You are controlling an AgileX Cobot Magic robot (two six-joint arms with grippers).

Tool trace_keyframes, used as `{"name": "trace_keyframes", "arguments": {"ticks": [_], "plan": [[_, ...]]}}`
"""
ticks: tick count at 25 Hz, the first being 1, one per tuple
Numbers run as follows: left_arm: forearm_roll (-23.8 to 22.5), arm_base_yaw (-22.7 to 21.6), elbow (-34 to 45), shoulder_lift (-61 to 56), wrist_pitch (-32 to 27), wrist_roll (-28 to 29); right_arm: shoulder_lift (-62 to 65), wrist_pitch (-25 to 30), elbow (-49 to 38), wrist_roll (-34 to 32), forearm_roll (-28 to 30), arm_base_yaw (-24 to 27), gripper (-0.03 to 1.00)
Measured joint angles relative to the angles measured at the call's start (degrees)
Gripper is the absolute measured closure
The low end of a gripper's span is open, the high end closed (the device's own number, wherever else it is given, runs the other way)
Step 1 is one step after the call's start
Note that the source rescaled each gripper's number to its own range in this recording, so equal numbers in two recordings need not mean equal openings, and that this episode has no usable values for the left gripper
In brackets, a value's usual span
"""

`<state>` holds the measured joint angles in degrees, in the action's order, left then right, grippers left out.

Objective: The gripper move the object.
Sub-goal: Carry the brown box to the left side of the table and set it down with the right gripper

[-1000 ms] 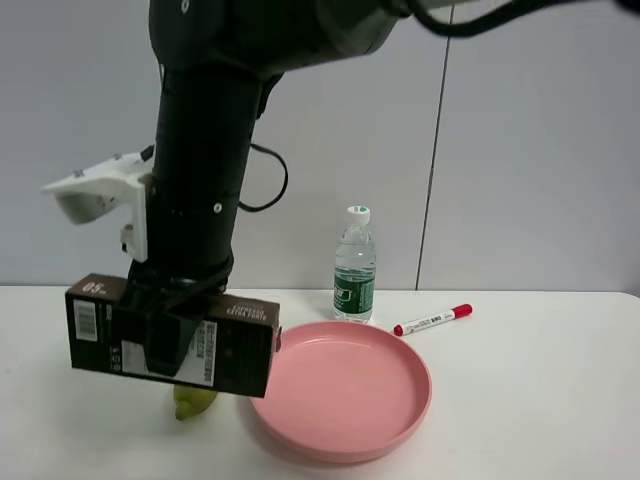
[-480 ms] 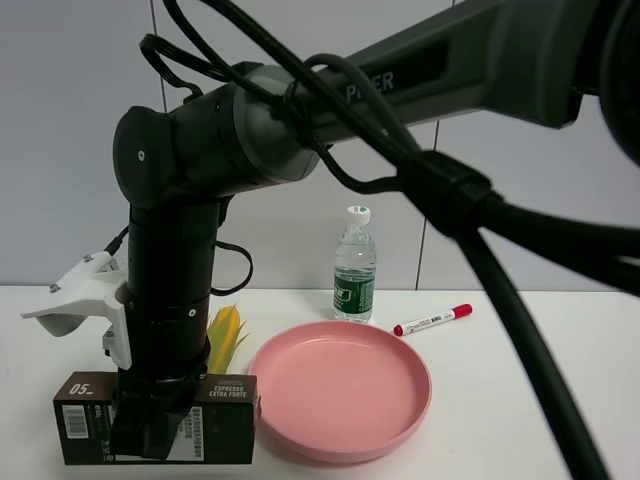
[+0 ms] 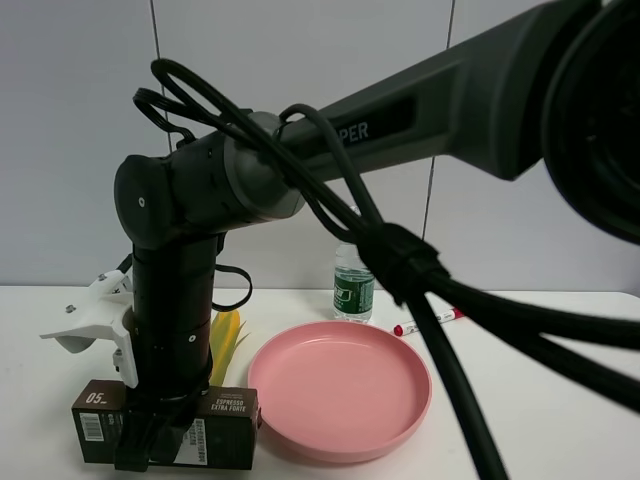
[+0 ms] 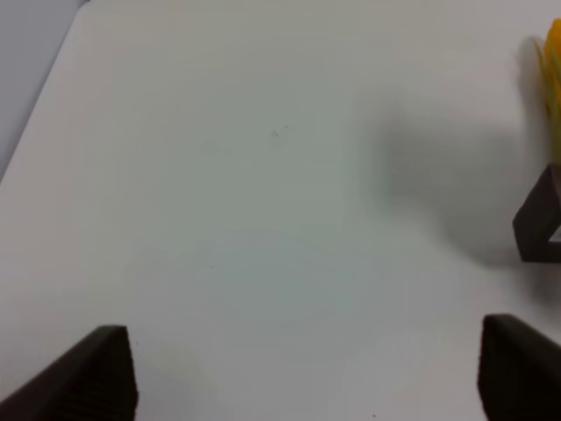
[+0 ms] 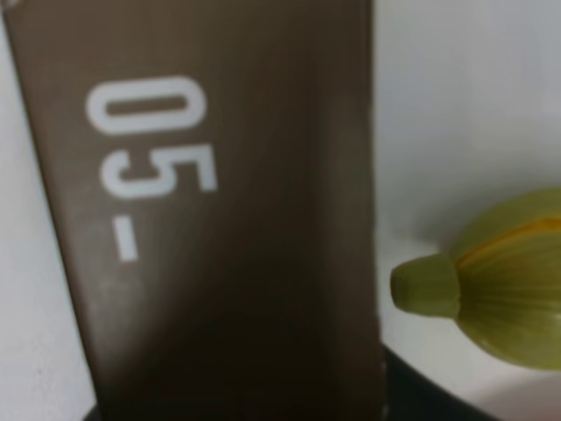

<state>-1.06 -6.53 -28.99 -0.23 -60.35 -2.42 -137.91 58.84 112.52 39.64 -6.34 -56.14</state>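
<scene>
Exterior high: dark brown carton (image 3: 225, 430) lying lengthwise on the white table (image 3: 40, 420) near the front edge, with white "05" at its left end and "ESPRESSO EXTRA FORTE" toward the right. Straddled near mid-length by the right gripper (image 3: 150, 445), reaching across from above to the left side, black fingers down over the front face and clamped on it. Corn cob (image 3: 225, 340) just behind the carton. Pink plate (image 3: 340, 450) just beside the carton's right end. Water bottle (image 3: 352, 290) and red-capped marker (image 3: 405, 328) behind the plate, both partly hidden by black cables.

Left wrist: left gripper (image 4: 307, 381) spread wide and holding nothing, fingertips (image 4: 101, 377) far apart over bare table. At one edge of the frame, a dark brown corner of the carton, with a yellow sliver of corn beyond it.

Right wrist: close on the carton's top face, "05" large and blurred. Fingers almost out of frame, so grip not readable here. Green stem end of the corn cob near the carton's long side, with a strip of white table between, not touching.
</scene>
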Motion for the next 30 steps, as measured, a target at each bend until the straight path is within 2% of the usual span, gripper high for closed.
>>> {"name": "trace_keyframes", "arguments": {"ticks": [12, 13, 23, 26, 30], "plan": [[0.0, 0.0, 0.0, 0.0, 0.0, 0.0, -0.2, -1.9, 0.0, -4.1, 1.6, 0.0, 0.94], [0.0, 0.0, 0.0, 0.0, 0.0, 0.0, -0.2, -1.9, 0.0, -4.5, 1.7, 0.0, 0.91], [0.0, 0.0, 0.0, 0.0, 0.0, 0.0, -0.2, -1.2, 0.0, -6.9, 2.4, 0.0, 0.30], [0.0, 0.0, 0.0, 0.0, 0.0, 0.0, 0.6, -0.3, 0.0, -8.4, 2.6, 0.0, 0.21], [0.0, 0.0, 0.0, 0.0, 0.0, 0.0, 7.0, -0.8, 0.0, -10.2, 2.6, 0.0, 0.19]]}}
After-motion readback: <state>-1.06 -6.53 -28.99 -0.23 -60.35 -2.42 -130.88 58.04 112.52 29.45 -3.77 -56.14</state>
